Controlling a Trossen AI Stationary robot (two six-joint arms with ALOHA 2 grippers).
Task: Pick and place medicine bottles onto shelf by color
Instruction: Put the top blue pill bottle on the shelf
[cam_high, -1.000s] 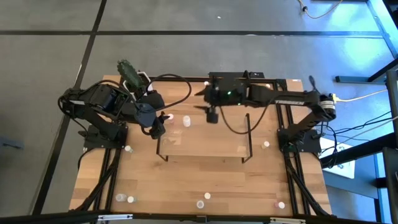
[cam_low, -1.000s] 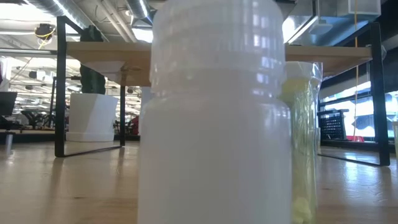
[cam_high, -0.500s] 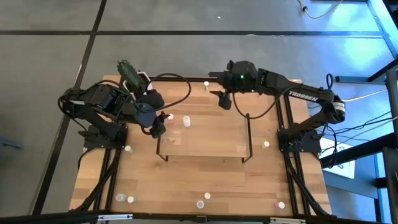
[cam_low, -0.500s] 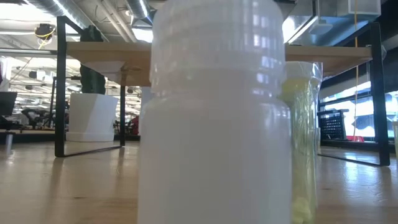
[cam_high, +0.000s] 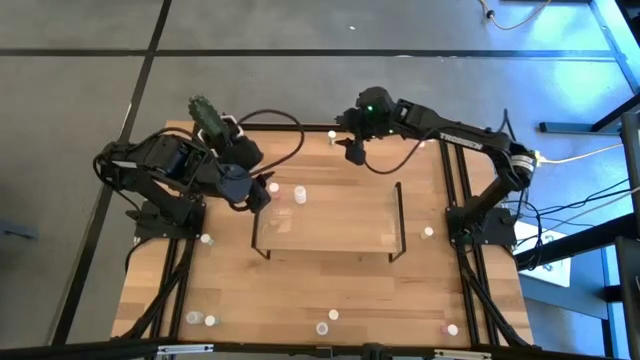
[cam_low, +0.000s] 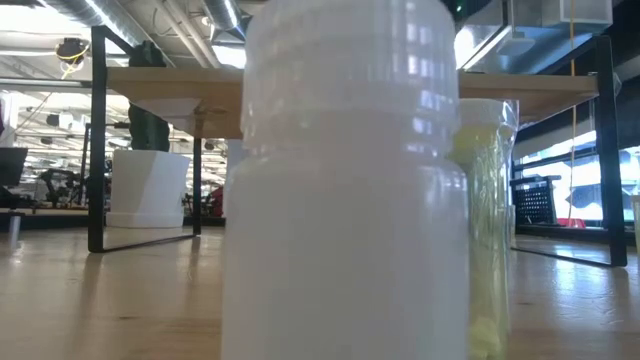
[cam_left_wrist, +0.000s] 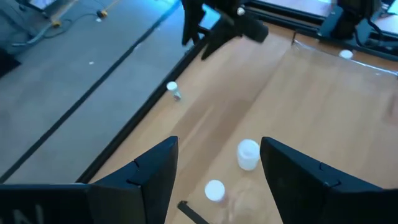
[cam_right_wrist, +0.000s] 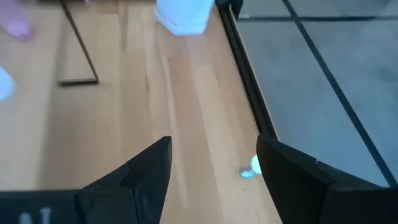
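- Nearest the camera, at the near edge of the light-wood surface (cam_high: 300, 290), small pale-capped medicine bottles (cam_high: 322, 327) stand scattered; in the low view one white bottle (cam_low: 345, 190) fills most of the picture with a yellow-green one (cam_low: 485, 230) just behind it.
- Mid-surface stands the low light-wood shelf with thin black metal end frames (cam_high: 325, 222), two bottles on its board.
- Near the shelf's far left corner, two tiny pale-capped bottles (cam_high: 298, 194) stand on the board.
- Left of them hovers the left tool (cam_high: 255, 195), its dark fingers (cam_left_wrist: 149, 171) spread apart and holding nothing.
- Farther off, near the far edge, the right tool (cam_high: 353, 152) hangs above the surface, fingers (cam_right_wrist: 149, 165) spread and released, with one small bottle (cam_high: 332, 134) just beside it.
- At the far left corner stands a white pot with a green cactus (cam_high: 205, 115).
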